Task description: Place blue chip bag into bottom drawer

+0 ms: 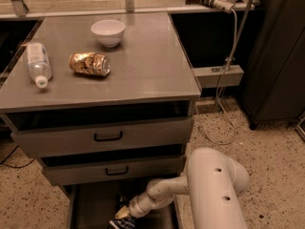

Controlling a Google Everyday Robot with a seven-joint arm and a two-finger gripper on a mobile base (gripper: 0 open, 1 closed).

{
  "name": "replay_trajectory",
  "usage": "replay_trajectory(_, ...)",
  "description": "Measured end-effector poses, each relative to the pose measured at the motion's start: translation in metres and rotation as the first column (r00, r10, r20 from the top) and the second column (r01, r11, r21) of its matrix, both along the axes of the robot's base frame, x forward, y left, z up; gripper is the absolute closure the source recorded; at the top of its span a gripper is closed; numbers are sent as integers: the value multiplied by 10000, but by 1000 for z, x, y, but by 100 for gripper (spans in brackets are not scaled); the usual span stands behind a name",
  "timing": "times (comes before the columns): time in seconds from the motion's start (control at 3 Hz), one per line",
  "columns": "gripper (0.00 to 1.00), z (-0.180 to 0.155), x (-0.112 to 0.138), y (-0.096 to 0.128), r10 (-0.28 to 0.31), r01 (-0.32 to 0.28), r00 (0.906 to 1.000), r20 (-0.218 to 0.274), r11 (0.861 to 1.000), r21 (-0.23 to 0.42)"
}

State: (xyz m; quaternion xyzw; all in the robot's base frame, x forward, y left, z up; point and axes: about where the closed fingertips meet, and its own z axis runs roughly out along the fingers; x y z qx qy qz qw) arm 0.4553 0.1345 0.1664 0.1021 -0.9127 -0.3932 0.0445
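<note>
Blue bag is seen at 6 o'clock in the view, cut off by the lower edge. Only a small part is shown: dark-blue crinkled foil with white patches. No brand or writing can be read on it. It lies inside the bottom drawer, which is pulled out, near the tray's middle, with a dark tray floor and raised grey rails at 9 and 3 o'clock.

Gripper is placed low in the drawer, right at the bag's top and apparently touching it. Whether it is clenched on the bag or released cannot be told. White arm is run in from 3 o'clock, under the lower handled drawer.

That drawer and the upper handled drawer are both set slightly out, overhanging the back of the tray. Open tray room is left at 9 o'clock of the bag; less is seen at 3 o'clock, where the arm is laid.

On the cabinet top, a crushed gold can is laid on its side; its print is unreadable. White bowl is set at 1 o'clock of the can. Clear bottle is laid at 9 o'clock of the can, near the edge; its label is unreadable.

Speckled floor is open at 3 o'clock of the cabinet.
</note>
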Motion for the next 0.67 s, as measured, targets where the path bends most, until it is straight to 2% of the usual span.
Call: replay_trajectory(0.67, 11, 0, 0, 0, 1, -1, 10000, -1, 10000, 0)
